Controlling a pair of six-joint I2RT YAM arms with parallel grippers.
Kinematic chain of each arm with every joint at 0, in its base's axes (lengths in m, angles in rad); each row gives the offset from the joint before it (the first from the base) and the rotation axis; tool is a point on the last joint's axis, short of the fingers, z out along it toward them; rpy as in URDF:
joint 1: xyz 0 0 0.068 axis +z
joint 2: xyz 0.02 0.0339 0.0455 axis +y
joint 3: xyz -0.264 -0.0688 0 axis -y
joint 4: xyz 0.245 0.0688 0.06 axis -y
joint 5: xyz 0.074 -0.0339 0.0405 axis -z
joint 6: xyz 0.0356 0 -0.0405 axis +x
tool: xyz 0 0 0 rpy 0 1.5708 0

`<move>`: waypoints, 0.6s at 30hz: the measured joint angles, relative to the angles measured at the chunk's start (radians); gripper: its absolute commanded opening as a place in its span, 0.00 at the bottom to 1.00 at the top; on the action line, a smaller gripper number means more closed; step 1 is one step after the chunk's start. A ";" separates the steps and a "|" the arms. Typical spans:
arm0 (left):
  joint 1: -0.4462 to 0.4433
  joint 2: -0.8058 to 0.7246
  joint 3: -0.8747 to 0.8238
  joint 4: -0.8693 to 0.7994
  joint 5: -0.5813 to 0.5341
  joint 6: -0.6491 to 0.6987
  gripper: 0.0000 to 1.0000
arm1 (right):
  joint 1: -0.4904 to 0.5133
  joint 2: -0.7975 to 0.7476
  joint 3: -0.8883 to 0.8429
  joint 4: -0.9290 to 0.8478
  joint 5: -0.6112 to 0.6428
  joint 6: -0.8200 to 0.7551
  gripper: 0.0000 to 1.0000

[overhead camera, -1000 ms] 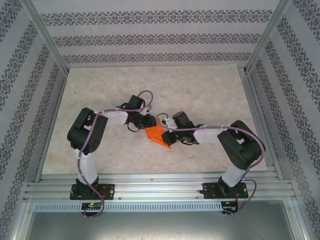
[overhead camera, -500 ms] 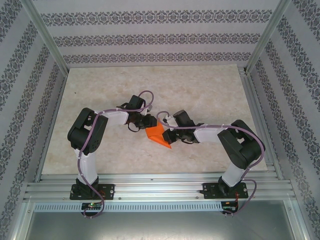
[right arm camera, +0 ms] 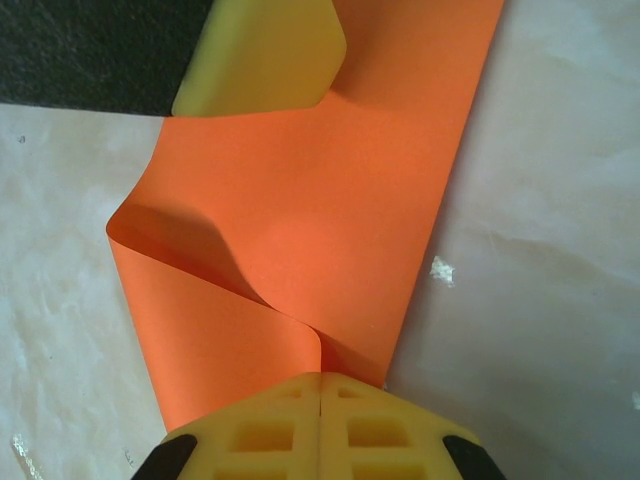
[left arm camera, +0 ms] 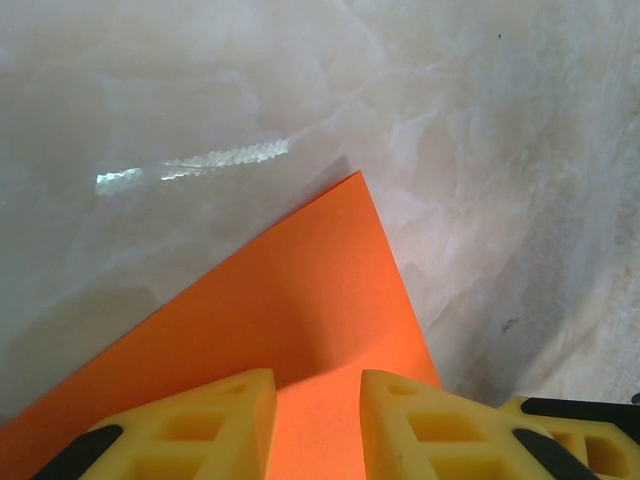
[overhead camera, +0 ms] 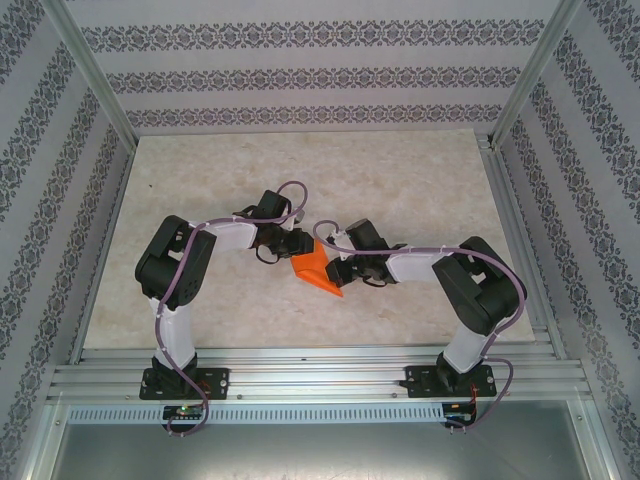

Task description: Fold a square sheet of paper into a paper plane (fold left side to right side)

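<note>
Your right fingers (right arm camera: 290, 415) are clamped shut on the paper (right arm camera: 300, 200) edge curling over, and your left fingers (left arm camera: 225, 415) are slightly apart, pinning it down. I'd say the fold isn't creased yet, so most folds are left.

One camera sits high up and far back, looking down over the whole table (overhead camera: 200, 180). Each wrist camera sits right behind its own jaws and looks out past them from very close. All three see the orange paper (overhead camera: 315, 272) (left arm camera: 300, 300) (right arm camera: 330, 200) just ahead of the jaws.
</note>
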 measured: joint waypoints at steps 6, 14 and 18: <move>0.000 0.000 0.000 0.000 0.000 0.000 0.31 | 0.000 0.000 0.006 -0.012 0.002 0.001 0.00; -0.006 -0.005 0.005 -0.006 0.001 0.008 0.41 | 0.000 0.009 0.025 -0.043 0.002 0.004 0.00; -0.012 -0.014 0.021 -0.046 -0.008 0.024 0.47 | 0.000 0.011 0.030 -0.051 0.002 0.004 0.00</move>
